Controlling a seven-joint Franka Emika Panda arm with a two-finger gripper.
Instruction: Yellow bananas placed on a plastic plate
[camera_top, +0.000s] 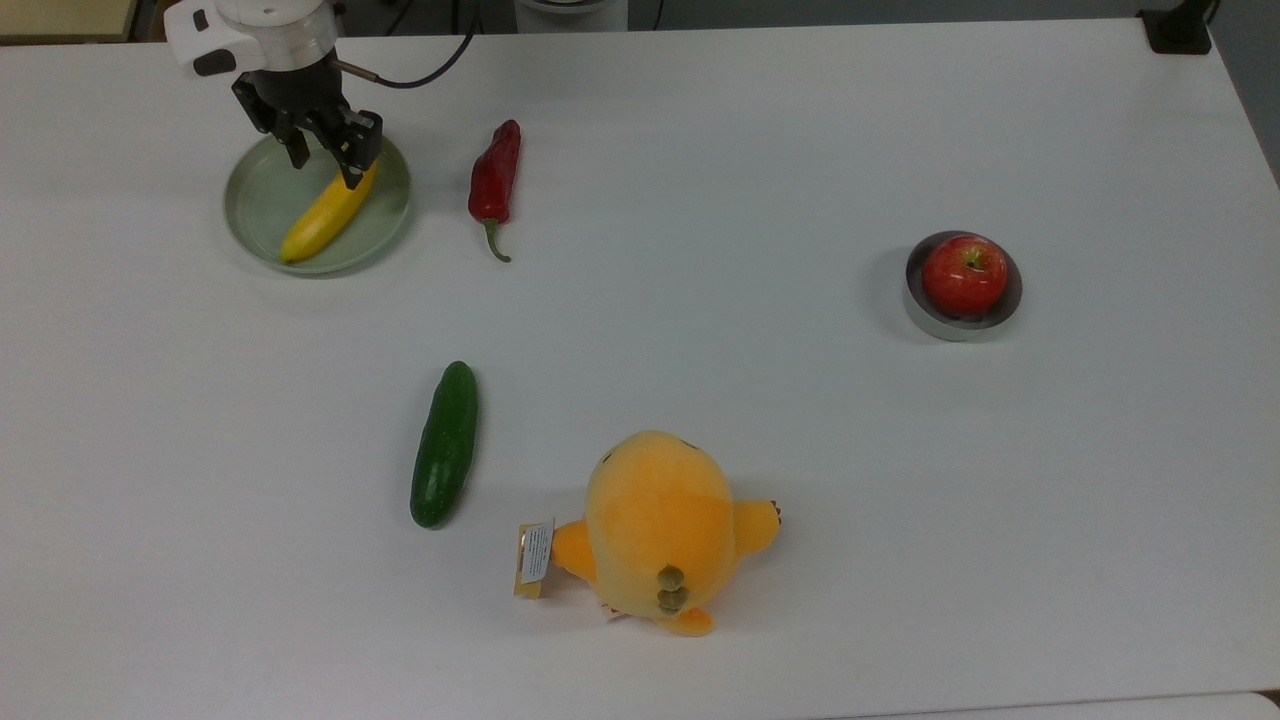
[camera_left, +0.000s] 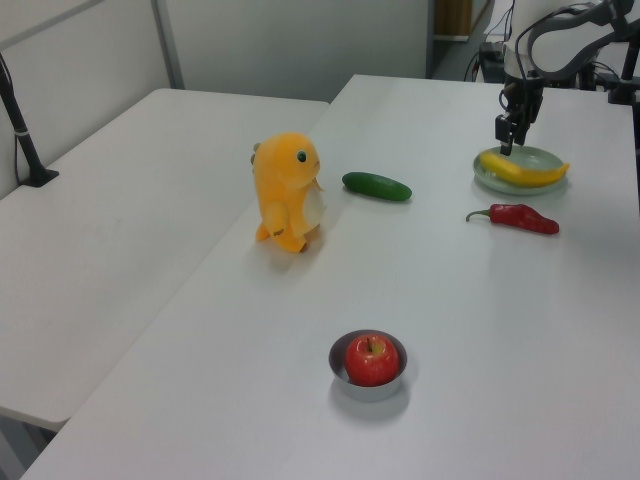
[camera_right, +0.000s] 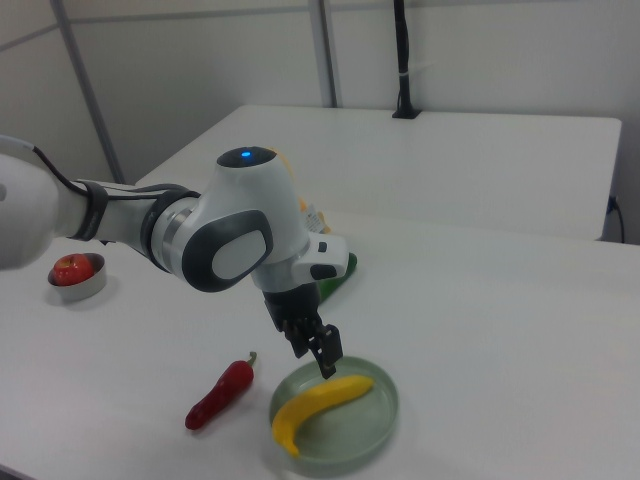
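gripper (camera_top: 322, 150) open, holding nothing, just above banana (camera_top: 326, 212) stem end. banana flat in pale green plate (camera_top: 260, 190), long axis diagonal in top view. clear to retract upward.

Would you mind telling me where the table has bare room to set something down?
Bare: the stretch between the chili and the apple, and past the cucumber. Crowded: the plate with the banana under the end effector.

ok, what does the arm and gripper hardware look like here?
White glossy arm with rounded shells, grey joint caps and black seams; a small blue light glows on top of one joint. A black cable runs off the wrist. The gripper is black, with two slim dark fingers under a white wrist flange.
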